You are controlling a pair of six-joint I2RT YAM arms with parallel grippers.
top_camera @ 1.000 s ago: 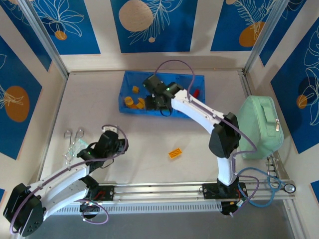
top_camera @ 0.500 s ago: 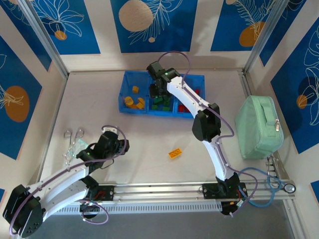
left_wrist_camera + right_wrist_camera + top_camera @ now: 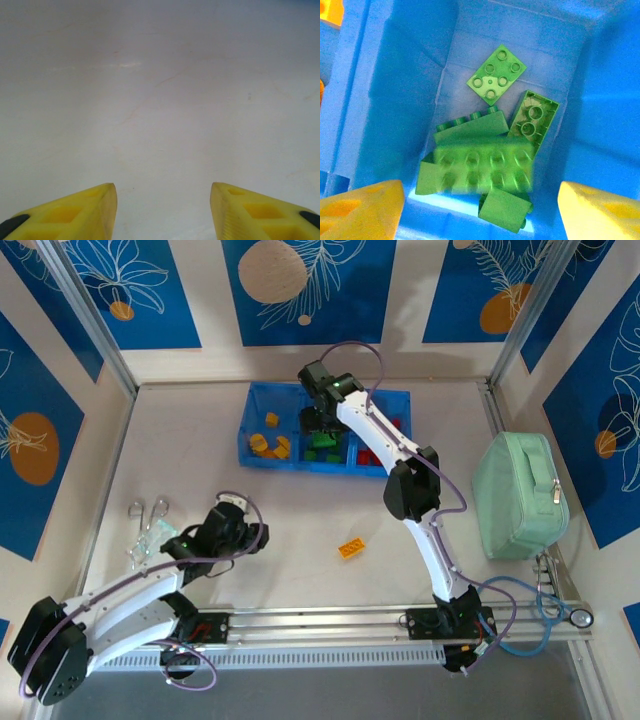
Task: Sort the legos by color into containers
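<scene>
- One orange brick [image 3: 350,548] lay flat on the table [image 3: 200,440], between the arms and well apart from the blue bin [image 3: 300,466].
- It looked light, rigid and smooth-sided, so pinching across its short side walls seemed safest.
- The left gripper [image 3: 162,191] hung spread and empty over bare table.
- The right gripper [image 3: 480,194] stood spread and empty above green bricks [image 3: 482,167] in the middle compartment [image 3: 390,100].

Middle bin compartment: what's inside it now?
About five green legos in a loose pile. The large eight-stud brick overlaps others, so anything beneath it is hidden.
</scene>
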